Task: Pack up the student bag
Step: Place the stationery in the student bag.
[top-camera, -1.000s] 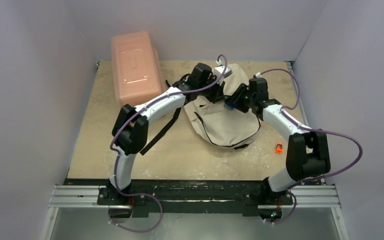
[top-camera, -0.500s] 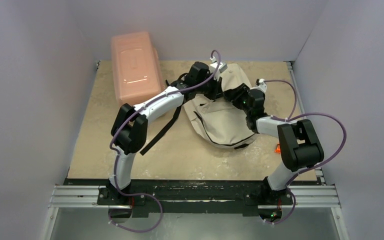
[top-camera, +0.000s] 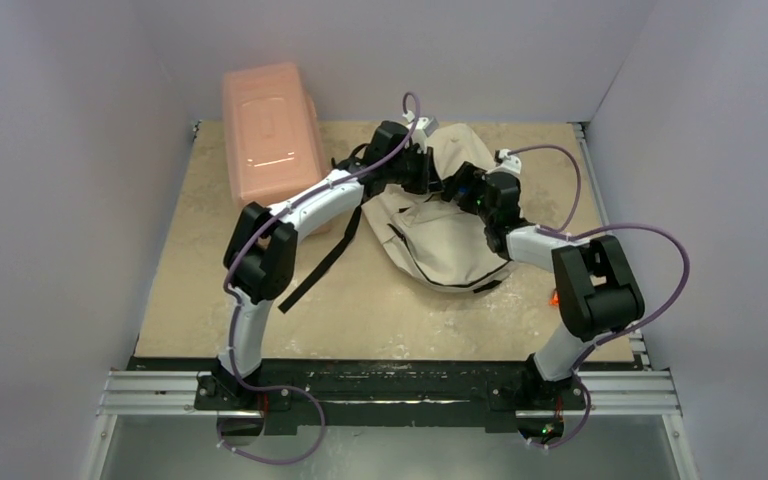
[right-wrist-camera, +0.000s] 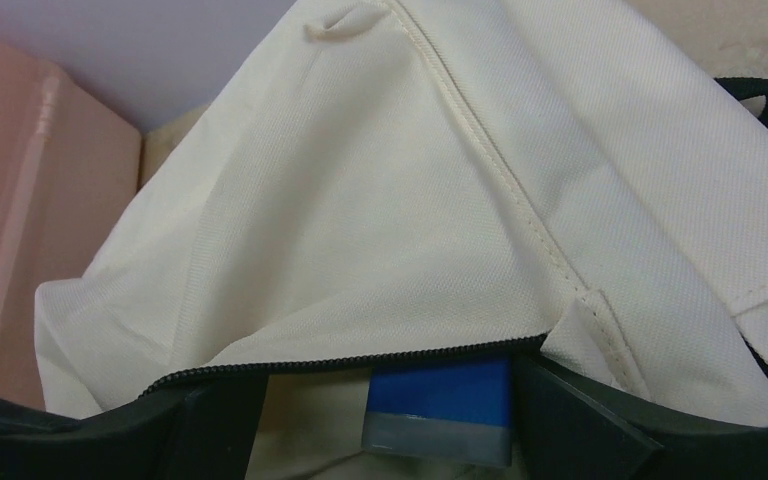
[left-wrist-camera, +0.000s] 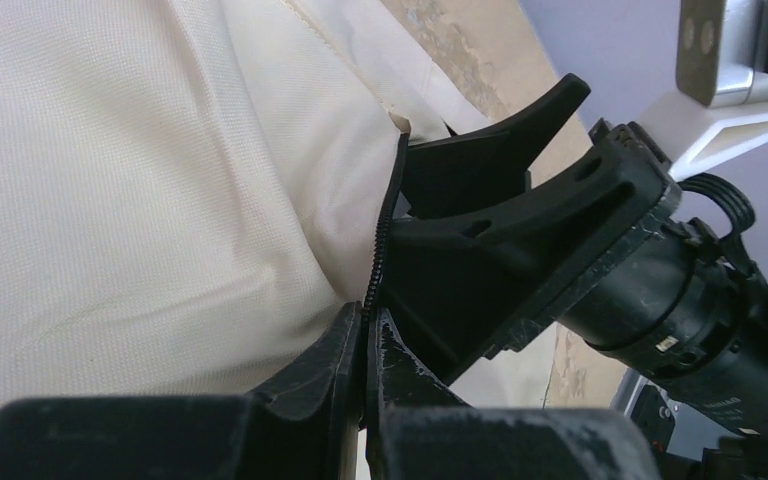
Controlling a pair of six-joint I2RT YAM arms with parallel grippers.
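Observation:
The cream student bag lies at the table's middle back, its top lifted. My left gripper is shut on the black zipper edge of the bag's opening, pinching it between its fingertips. My right gripper reaches into that opening, right beside the left one. Its jaws stand wide apart under the zipper line. A blue and grey block sits between them, close to the right finger, with a gap on its left side.
A rigid pink box stands at the back left, touching the wall. A black strap trails from the bag toward the front left. A small orange object lies on the table behind my right arm's elbow.
My right gripper has moved left into the bag's opening and opened wide around the blue block. The left gripper has moved the zipper edge slightly left.

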